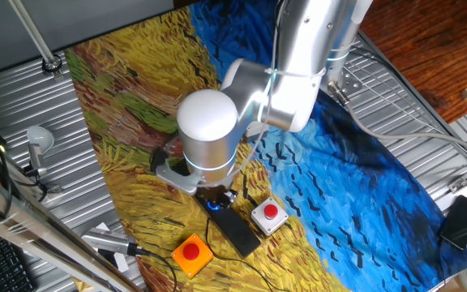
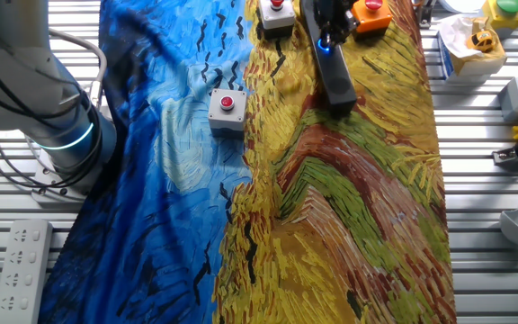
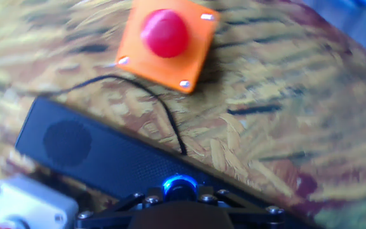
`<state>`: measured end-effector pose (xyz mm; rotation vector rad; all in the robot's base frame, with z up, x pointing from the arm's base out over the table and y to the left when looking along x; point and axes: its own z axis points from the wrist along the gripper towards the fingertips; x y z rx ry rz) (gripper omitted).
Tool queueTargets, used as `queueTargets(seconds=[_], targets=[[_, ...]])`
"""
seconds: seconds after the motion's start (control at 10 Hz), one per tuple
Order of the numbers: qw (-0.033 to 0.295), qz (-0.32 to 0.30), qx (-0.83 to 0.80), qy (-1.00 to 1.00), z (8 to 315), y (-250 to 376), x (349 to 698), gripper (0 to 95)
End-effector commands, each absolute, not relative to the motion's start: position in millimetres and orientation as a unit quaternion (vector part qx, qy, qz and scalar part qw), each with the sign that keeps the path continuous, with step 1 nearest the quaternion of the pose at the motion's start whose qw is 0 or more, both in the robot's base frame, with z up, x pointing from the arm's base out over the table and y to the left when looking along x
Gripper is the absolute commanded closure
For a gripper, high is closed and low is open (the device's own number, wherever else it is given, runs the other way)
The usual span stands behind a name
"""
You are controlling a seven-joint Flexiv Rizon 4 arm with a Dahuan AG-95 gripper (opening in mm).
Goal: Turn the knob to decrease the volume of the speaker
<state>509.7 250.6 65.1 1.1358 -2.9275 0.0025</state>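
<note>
Blue light rings the small round black knob [image 3: 179,187] midway along the long black speaker bar [image 3: 100,156]; the gripper [image 3: 179,198] seems closed around it, so rotate steadily without lifting.

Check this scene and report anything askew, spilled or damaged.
Nothing looks spilled or damaged. The speaker lies flat on the painted cloth, diagonal to its edges, and the gripper sits at the blue-lit knob. A thin black cable trails loosely over the cloth between the speaker and the orange button box.
</note>
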Motion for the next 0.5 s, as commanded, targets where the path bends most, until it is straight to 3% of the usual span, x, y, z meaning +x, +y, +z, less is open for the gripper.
queueTargets(seconds=[0.1, 0.3, 0.5], targets=[[-0.005, 0.003, 0.459, -0.888, 64.0, 250.5, 508.5, 95.0], [-0.007, 0.004, 0.469, -0.883, 63.5, 250.8, 508.5, 95.0], [-0.018, -0.012, 0.444, -0.896, 64.4, 250.8, 508.6, 19.0]])
